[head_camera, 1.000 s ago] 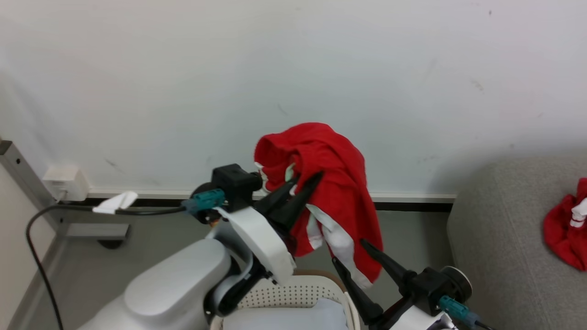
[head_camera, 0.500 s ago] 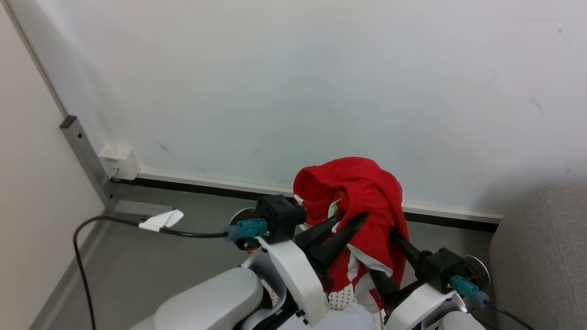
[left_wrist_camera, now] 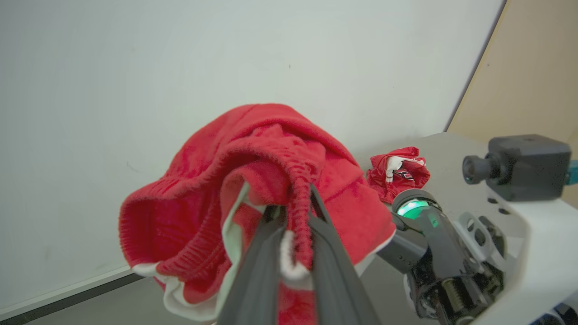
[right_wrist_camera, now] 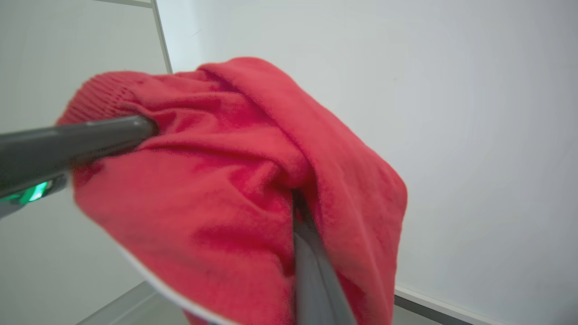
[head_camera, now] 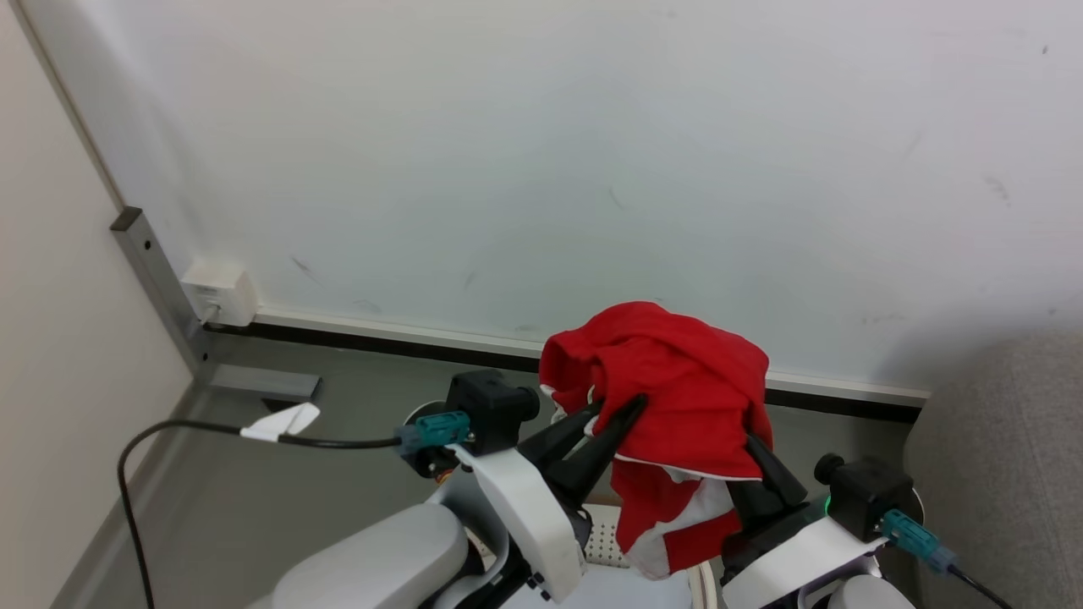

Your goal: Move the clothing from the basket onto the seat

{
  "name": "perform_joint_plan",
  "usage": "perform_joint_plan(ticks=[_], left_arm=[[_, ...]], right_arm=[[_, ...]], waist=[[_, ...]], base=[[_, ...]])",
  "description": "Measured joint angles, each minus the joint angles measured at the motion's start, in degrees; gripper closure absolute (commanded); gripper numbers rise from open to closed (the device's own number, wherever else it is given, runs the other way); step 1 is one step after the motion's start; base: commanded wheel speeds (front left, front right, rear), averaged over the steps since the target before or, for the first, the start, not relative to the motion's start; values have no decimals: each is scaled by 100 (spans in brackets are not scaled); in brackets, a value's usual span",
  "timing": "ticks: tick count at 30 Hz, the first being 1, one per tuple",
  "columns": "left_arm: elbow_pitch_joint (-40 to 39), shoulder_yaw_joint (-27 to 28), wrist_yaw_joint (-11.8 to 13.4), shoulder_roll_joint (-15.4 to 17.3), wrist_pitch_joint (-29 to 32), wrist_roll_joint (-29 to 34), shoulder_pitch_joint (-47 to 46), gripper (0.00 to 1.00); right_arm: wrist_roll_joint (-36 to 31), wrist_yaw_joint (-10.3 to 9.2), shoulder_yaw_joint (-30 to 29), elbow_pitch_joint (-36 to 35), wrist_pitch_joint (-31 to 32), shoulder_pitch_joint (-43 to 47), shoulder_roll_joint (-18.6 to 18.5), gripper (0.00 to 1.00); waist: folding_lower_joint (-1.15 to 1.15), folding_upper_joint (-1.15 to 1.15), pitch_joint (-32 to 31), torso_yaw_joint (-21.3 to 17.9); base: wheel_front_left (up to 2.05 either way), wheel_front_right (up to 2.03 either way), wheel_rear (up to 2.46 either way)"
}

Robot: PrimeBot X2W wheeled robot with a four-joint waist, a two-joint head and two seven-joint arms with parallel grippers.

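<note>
A red garment with white trim, one piece of the clothing [head_camera: 668, 389], hangs in the air in front of the wall, bunched over both grippers. My left gripper [head_camera: 626, 408] is shut on its ribbed waistband [left_wrist_camera: 298, 189]. My right gripper [head_camera: 755, 452] is pushed into the right side of the fabric and shut on it; its fingers [right_wrist_camera: 311, 257] are half buried in the red cloth [right_wrist_camera: 235, 189]. A strip of the basket's perforated white wall [head_camera: 599, 543] shows below, between my arms. The grey seat [head_camera: 998, 474] is at the right, and a second red garment [left_wrist_camera: 397, 171] lies on it.
A white wall stands close ahead with a dark baseboard [head_camera: 406, 345]. A socket box [head_camera: 218, 292] and a metal post [head_camera: 156, 279] are at the left, and a black cable [head_camera: 169, 430] runs over the grey floor to my left wrist. A pale pad [head_camera: 634, 594] lies in the basket.
The head camera has swung left. My right gripper rose from below the garment into its right side and shut on the fabric. The left gripper kept its hold throughout.
</note>
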Motion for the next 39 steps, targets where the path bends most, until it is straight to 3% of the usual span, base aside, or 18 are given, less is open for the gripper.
perform_joint_plan(ticks=[1,3,4,5,15,27,39], left_arm=[[16,4,5,0,-7,-5,14,70],[30,9,24,-2,-37,-52,54,37],[30,16,27,-2,-57,-53,75,5],[27,27,33,3,-74,-53,87,0],[-107,7,154,59,-201,-14,225,0],[-75,12,309,130,-417,521,354,0],[-4,211,-3,75,-494,1024,485,0]], right_arm=[[10,0,-54,-83,0,44,-26,100],[8,0,-146,-212,0,106,-75,100],[0,0,-199,-279,0,133,-119,100],[0,0,-265,-342,0,158,-153,100],[-186,0,-916,-1023,1,227,-520,100],[-327,0,-1535,-1422,0,415,-981,100],[-355,0,-1725,-1605,1,525,-1004,100]], waist=[[0,0,3,-30],[0,0,11,-102],[0,0,16,-145],[0,0,21,-194],[0,0,89,-924],[0,0,194,-2268],[0,0,397,-3484]], base=[[0,0,0],[0,0,0],[0,0,0],[0,0,0],[0,0,0],[0,0,0],[0,0,0]])
